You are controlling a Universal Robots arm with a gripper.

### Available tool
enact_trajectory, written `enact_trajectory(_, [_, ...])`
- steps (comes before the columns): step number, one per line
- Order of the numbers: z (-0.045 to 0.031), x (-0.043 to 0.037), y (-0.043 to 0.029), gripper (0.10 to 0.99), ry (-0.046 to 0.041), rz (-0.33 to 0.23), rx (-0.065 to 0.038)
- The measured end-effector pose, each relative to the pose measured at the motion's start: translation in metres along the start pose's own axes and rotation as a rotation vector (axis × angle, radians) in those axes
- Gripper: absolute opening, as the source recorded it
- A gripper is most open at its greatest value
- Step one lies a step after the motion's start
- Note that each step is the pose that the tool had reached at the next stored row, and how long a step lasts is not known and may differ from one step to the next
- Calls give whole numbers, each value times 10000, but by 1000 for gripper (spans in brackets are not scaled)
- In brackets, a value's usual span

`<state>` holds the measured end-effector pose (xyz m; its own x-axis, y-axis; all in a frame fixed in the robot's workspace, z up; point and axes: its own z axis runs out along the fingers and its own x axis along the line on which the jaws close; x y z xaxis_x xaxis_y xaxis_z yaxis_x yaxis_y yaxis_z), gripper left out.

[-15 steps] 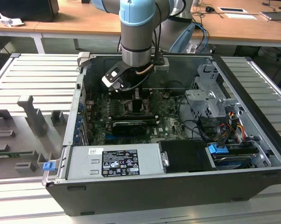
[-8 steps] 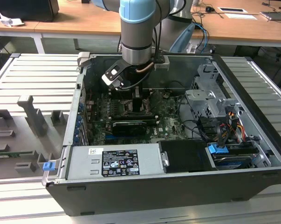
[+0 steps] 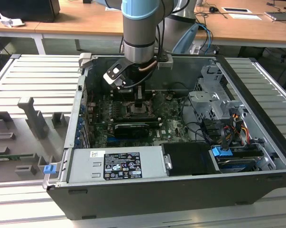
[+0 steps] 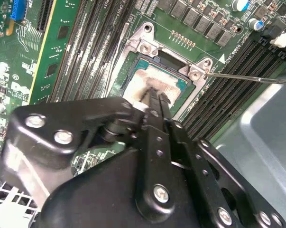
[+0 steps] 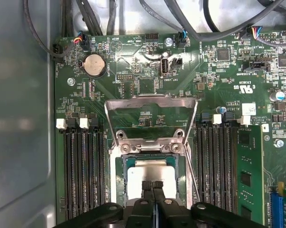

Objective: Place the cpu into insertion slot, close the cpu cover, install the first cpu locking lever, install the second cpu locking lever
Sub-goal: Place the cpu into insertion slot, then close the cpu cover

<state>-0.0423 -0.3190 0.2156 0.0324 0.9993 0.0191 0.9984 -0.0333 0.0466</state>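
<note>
Open computer case [image 3: 256, 142] with the arm reaching down onto the motherboard [image 5: 218, 85]. All positions are given relative to the insertion slot [image 5: 120, 176].

The cpu [image 5: 150, 170] lies flat inside the slot with its dull metal face upward, squared to the slot's rim and apparently seated. In both wrist views the gripper [image 5: 152, 185] stands directly over the slot. Its two fingers are partly open and closing, with nothing between them, and their tips sit at or just above the chip's face near its middle (contact cannot be confirmed).

The cpu cover [image 5: 151, 100] stands swung open on its hinge. It rises from the slot edge farthest from the gripper's body, and bare board shows through its square window. One thin locking lever [image 4: 249, 78] runs beside the slot, along one of the edges that adjoin the hinge edge, and is unlatched.

Key relation: the chip lies straight below the fingertips. The closing fingers' gap points across the slot toward the hinge edge, so the cover lies beyond the chip along that same line. By this reading placement looks done, while cover and lever remain unfastened.
</note>
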Motion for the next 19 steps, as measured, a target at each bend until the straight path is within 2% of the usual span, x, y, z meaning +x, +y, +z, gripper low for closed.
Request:
enact_trajectory(12, [-54, 1, 2, 106, -5, 0, 1])
enact_trajectory(16, [-149, 3, 7, 106, -29, -1, 3])
enact_trajectory(19, [-262, 5, 12, 106, -32, -1, 3])
